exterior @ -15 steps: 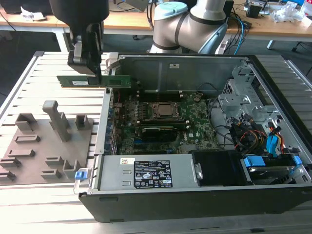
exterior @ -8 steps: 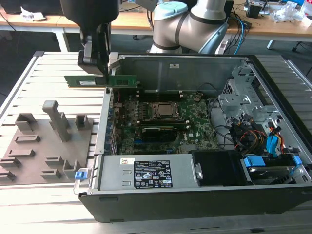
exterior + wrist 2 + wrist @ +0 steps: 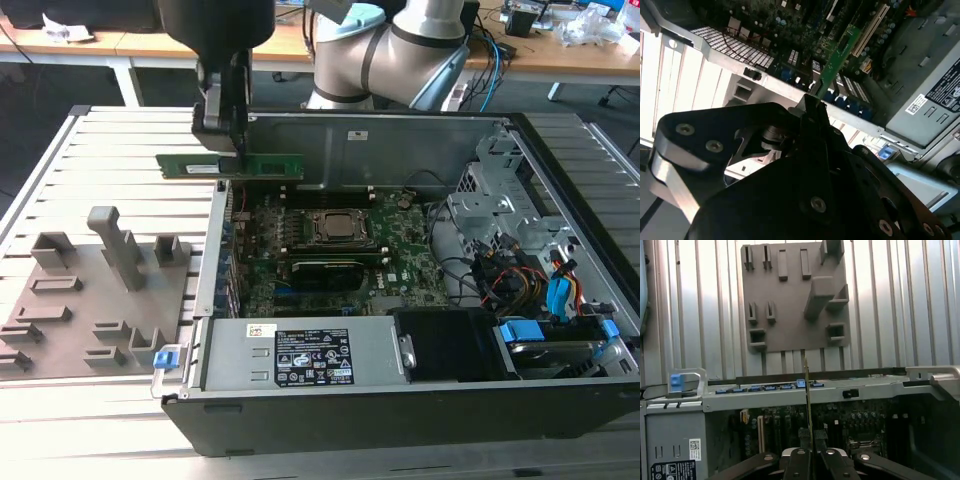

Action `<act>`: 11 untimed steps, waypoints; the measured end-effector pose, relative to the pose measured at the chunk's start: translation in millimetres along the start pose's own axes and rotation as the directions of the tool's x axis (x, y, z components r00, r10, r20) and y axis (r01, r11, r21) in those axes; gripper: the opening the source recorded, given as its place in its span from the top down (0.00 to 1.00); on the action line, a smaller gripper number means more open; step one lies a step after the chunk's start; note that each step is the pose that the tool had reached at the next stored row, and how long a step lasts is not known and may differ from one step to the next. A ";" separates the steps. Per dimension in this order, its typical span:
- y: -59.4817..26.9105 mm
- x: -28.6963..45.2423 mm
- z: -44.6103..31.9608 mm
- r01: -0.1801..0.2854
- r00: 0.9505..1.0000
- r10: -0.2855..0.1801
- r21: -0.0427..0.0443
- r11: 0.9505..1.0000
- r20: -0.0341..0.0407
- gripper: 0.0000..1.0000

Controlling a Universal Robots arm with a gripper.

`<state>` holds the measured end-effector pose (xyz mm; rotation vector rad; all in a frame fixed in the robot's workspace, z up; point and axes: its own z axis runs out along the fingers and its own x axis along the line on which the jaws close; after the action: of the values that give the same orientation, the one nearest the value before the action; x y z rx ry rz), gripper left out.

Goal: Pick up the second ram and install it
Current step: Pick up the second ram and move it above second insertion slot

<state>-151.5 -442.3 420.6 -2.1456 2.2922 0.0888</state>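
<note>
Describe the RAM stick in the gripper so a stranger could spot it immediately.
Find the open computer case; at its far corner on the exterior view's left hangs the black gripper. Clamped in it is the second ram, a thin, long green strip held in the air, unlike the broad motherboard lying inside.

Desk (image 3: 110,150): pale metal, slatted, with its ribs running across the exterior view.
Lying directly on it:
- one grey plastic tray (image 3: 75,310) with raised blocks, lower left of frame;
- one open black computer case (image 3: 400,425), centre to right of frame, just beside the tray.
</note>
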 end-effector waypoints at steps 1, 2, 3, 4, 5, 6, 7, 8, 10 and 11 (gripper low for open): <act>-1.8 -0.3 0.0 0.000 1.000 0.000 0.000 1.000 0.000 0.86; -9.9 -1.7 -0.2 0.000 1.000 0.000 -0.001 1.000 0.000 0.86; -27.6 -6.1 0.2 0.000 1.000 0.000 -0.002 1.000 0.000 0.86; -38.6 -12.1 1.5 0.000 1.000 0.000 -0.004 1.000 0.000 0.86; -44.6 -14.3 4.7 0.000 1.000 0.000 -0.007 1.000 0.000 0.86; -52.5 -15.6 9.0 0.000 1.000 0.000 -0.011 1.000 -0.001 0.86; -60.1 -16.9 13.8 -0.001 1.000 0.001 -0.015 1.000 -0.001 0.86; -64.9 -17.5 17.8 -0.001 1.000 0.001 -0.016 1.000 -0.001 0.86; -71.6 -17.9 25.5 -0.001 1.000 0.001 -0.018 1.000 -0.001 0.86; -73.0 -17.9 27.2 -0.001 1.000 0.001 -0.018 1.000 -0.001 0.86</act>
<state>-78.6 -428.1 391.2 -2.1537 2.3020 0.1090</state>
